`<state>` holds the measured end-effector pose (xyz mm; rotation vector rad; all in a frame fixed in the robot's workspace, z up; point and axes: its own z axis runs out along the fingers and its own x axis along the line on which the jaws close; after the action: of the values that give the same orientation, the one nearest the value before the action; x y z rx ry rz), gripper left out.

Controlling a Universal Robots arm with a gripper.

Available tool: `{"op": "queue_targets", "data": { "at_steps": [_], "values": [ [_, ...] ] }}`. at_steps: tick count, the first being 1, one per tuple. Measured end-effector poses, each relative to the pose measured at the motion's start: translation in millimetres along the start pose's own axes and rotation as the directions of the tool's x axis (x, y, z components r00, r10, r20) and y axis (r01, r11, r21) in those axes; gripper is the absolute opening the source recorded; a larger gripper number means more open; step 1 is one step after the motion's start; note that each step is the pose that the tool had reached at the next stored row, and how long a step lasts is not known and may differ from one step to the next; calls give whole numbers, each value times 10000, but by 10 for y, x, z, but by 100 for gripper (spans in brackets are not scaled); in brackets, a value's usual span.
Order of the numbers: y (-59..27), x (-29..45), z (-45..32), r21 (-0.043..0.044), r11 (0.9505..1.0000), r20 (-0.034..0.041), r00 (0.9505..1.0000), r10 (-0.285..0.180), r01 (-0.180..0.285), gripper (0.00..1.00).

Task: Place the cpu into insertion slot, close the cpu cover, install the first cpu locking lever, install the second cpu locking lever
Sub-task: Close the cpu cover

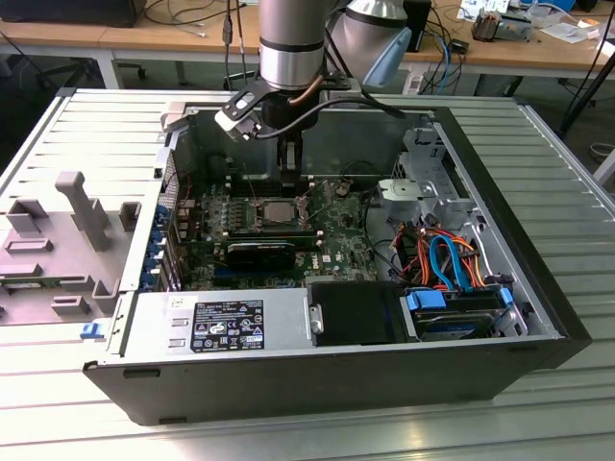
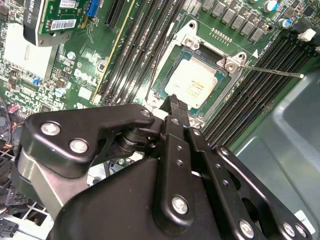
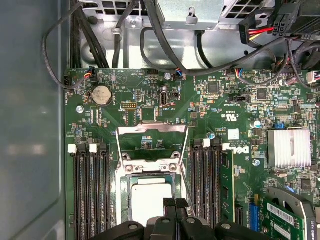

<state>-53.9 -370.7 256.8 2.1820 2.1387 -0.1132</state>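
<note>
- Open computer case, green motherboard inside, partly hidden by the arm.
- The gripper is narrow, fingers together, holding nothing.
- The cpu cover stands open.
- The cpu lies in the insertion slot, one edge hidden behind the gripper.

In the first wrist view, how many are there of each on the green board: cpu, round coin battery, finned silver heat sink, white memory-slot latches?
cpu: 1
coin battery: 1
finned heat sink: 1
white memory-slot latches: 4
Total: 7
</note>
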Motion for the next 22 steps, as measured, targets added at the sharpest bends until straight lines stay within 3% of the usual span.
{"op": "queue_targets", "data": {
  "at_steps": [5,15,19,21,22],
  "values": [
    [9,-1,-2,1,10000,2,10000,-1,1,11],
    [137,-5,-46,2,10000,-3,10000,-1,1,11],
    [223,-8,-82,24,10000,-33,10000,-1,2,11],
    [293,-6,-87,51,10000,-57,10000,-5,5,11],
    [369,-6,-89,90,10000,-92,10000,-9,10,11]
  ]
}}
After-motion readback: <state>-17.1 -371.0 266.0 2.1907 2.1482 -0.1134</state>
